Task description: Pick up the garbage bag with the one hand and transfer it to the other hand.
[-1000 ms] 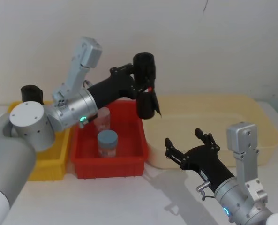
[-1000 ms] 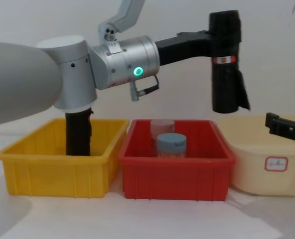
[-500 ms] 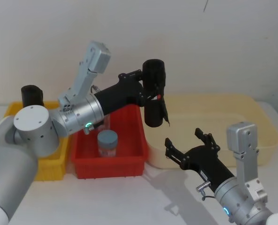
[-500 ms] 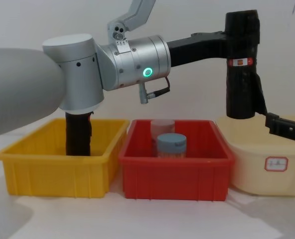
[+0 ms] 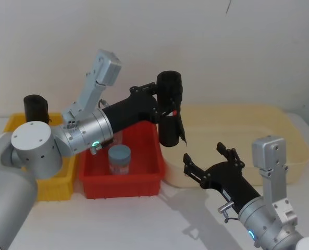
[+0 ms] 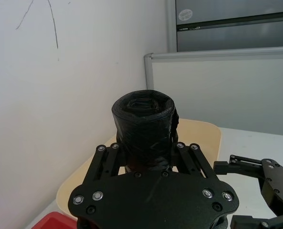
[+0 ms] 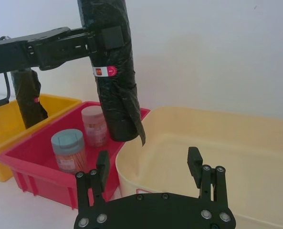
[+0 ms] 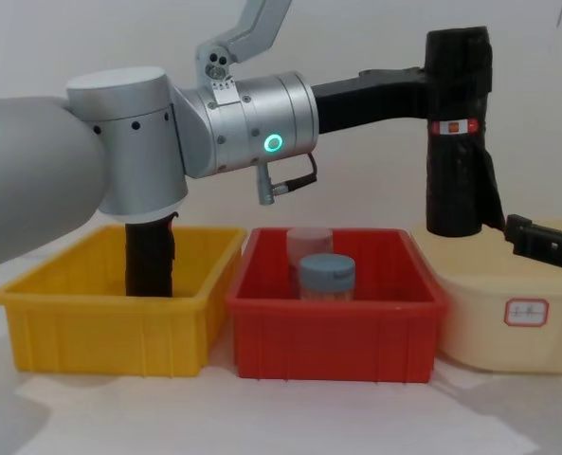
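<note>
The right gripper [image 5: 204, 156] sits right of the red rectangular plastic bin [image 5: 120, 179] and on its near side, above the white counter [image 5: 144, 219]. Its fingers are spread and hold nothing.

The red bin contains a clear jar with a blue lid [image 5: 119, 156]. A clear jar with a pink lid [image 8: 309, 242] stands just behind it.

The left gripper [image 5: 162, 101] reaches across above the red bin from its left side. Its fingers are pressed against the upper part of the garbage bag [image 5: 170, 112], a black, tightly rolled cylinder of plastic.

The garbage bag hangs upright in the air above the right rim of the red bin, clear of it. It is higher than the right gripper and apart from it. A red-and-white label band [image 8: 454, 126] circles the roll just below the grip. A loose flap [image 5: 183, 133] trails from the lower half.

A cream plastic tub [image 5: 279, 120] adjoins the right side of the red bin. A yellow plastic bin [image 8: 110, 322] adjoins the left side, with a second black roll [image 8: 150, 261] standing in it.
</note>
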